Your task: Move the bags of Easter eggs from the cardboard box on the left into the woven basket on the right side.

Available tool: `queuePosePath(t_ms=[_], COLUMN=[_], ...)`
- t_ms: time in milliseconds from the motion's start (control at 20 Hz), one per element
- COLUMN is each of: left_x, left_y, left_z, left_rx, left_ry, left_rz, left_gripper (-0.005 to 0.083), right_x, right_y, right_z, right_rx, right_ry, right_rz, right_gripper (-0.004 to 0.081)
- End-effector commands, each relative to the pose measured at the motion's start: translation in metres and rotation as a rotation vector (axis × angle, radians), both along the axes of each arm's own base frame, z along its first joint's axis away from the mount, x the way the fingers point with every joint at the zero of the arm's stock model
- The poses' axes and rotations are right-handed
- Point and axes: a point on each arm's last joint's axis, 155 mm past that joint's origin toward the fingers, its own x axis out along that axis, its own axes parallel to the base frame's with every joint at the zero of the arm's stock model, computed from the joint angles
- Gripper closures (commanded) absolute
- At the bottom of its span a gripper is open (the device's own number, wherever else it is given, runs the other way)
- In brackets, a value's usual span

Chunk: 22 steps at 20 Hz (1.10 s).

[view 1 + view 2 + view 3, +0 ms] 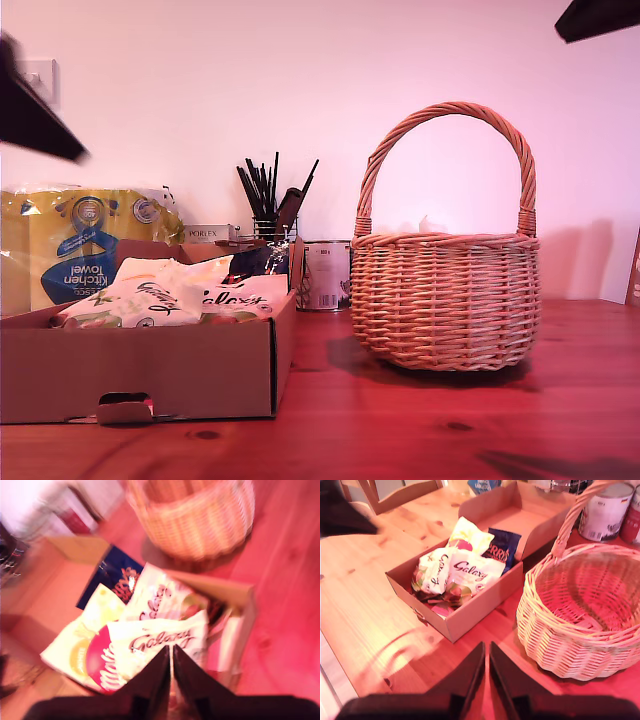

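The exterior view is showing the cardboard box (150,375) from the side, so only the tops of the bags of Easter eggs (175,290) are rising above its front wall. The two wrist views are looking down into the box and are showing the pile whole. The second wrist view is also looking into the woven basket (585,635), where I am seeing only the wicker bottom; the exterior view cannot show the inside.

On two cream bags the brown script "Galaxy" (470,571) is readable. A red bag (100,662) beside them is carrying white letters starting with "M"; the rest is hidden. A dark blue bag (502,550) with orange letters is lying behind the cream ones, deeper in the box. Behind the box the yellow pack (85,245) is saying "Kitchen Towel". A printed tin (325,275) and a wire holder of black utensils (272,200) are standing between the box and the basket.

All the bags are lying in the box, beside the basket on the wooden table (420,430).

My first gripper (171,655) is hanging above the bags, jaws nearly together with a thin gap, holding nothing. My second gripper (487,652) is hanging over the table in front of the box and the basket, also narrow and empty.
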Motion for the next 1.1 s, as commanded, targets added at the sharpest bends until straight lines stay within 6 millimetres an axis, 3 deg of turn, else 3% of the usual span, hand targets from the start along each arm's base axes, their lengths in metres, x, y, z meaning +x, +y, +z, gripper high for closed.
queuePosePath(t_ms=[0,350,750,1050], left_x=[0.025,0.08,0.071,0.064], left_y=[0.004,-0.004,0.001,0.003], left_z=[-0.004,-0.033,-0.102,-0.113], left_rx=[0.046,0.132,0.204,0.217], left_ry=[-0.008,0.159,0.513,0.557], left_rz=[0.033,0.001,-0.026,-0.036], left_gripper=[0.0146,0.0134,0.0149,0.0166], right_x=[0.0,0.001,0.005,0.005], right_y=[0.002,0.002,0.004,0.004], right_z=[0.0,-0.002,-0.011,-0.011], right_rx=[-0.003,-0.021,-0.035,-0.034], right_ry=[0.0,-0.009,0.026,0.025], right_rz=[0.011,0.02,0.021,0.021], right_gripper=[0.0783,0.0783,0.0783,0.0783])
